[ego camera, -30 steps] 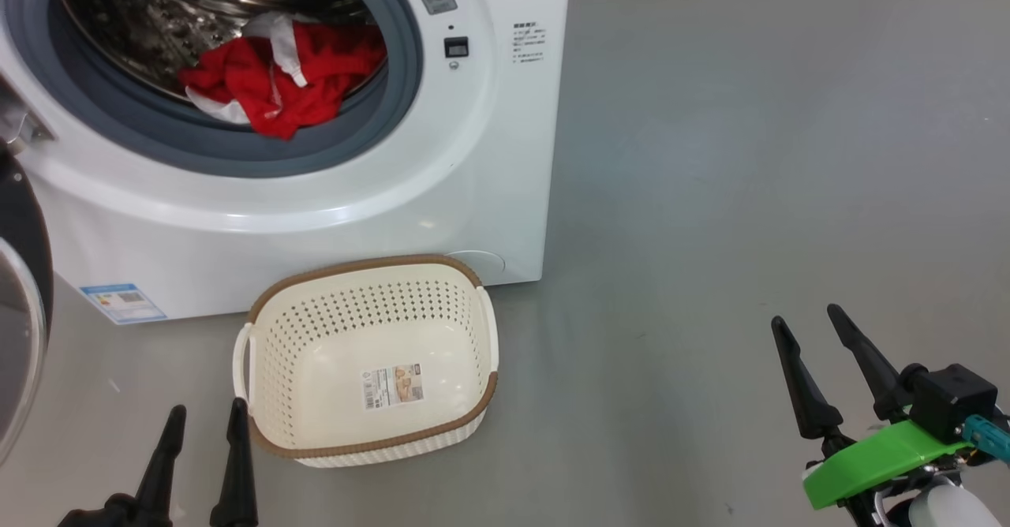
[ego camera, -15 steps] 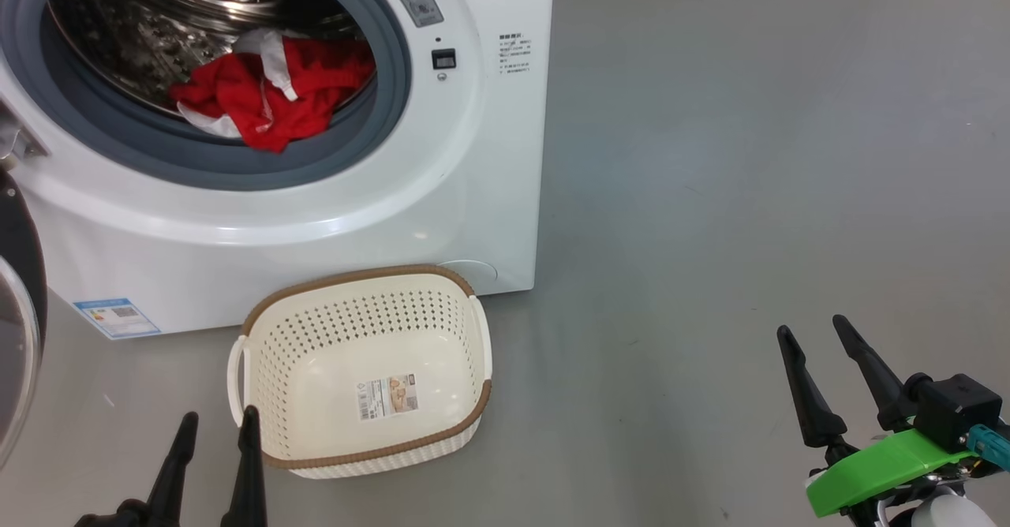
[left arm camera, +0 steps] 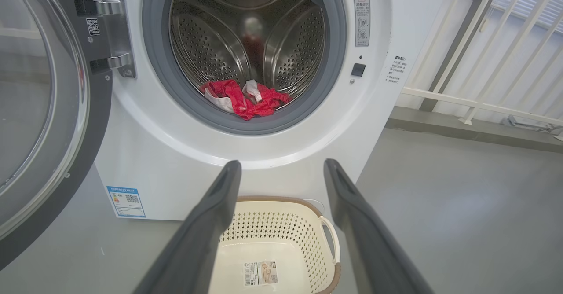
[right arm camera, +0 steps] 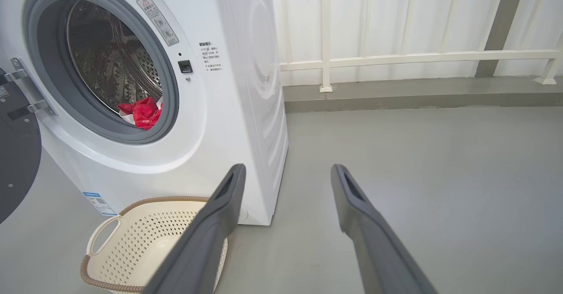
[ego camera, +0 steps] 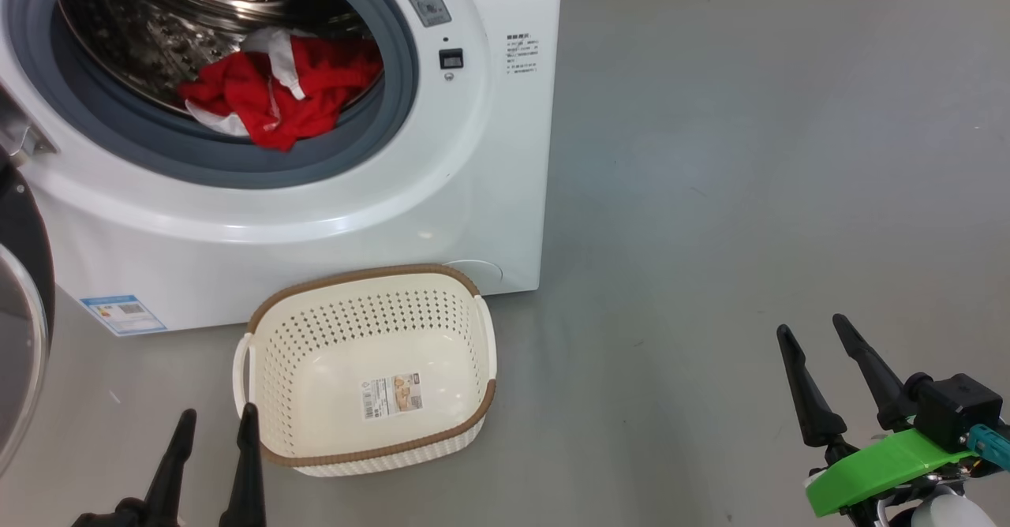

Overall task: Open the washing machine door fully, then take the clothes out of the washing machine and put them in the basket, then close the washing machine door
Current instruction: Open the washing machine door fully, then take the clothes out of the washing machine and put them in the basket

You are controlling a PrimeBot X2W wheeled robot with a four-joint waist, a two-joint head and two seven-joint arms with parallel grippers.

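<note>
- Since a second ago my head camera has shifted a little. The washer and basket slid together in the frame, so the things themselves have not moved, and both claws are spread as before.
- The big white front-loading washing machine [ego camera: 316,219] takes up the upper left of the head view. Its straight right edge runs down to the floor.
- The round door with glossy black rim and bulging glass window [left arm camera: 39,109] hangs swung out on the washer's left, on steel hinges.
- The bundle of bright red clothes with white panels [ego camera: 300,93] lies at the bottom of the steel drum, spilling onto the grey rubber gasket.
- The cream perforated plastic basket with brown woven-look rim [ego camera: 355,314] stands empty on the floor, just in front of the washer's base.
- My left claw [ego camera: 218,410] has its dark fingers spread and holds nothing. One fingertip is just beside the basket's near left corner.
- My right claw [ego camera: 809,323] is also spread and empty, well apart from the basket, over bare floor.
- Open grey floor [ego camera: 750,156] stretches to the right of the washer, up to a white railing [right arm camera: 396,58].
- A blue label sticker [ego camera: 122,314] sits near the washer's base, a warning-triangle sticker [left arm camera: 361,19] beside the drum opening and a barcode label [ego camera: 392,395] in the basket bottom. All the print is too small to read.
</note>
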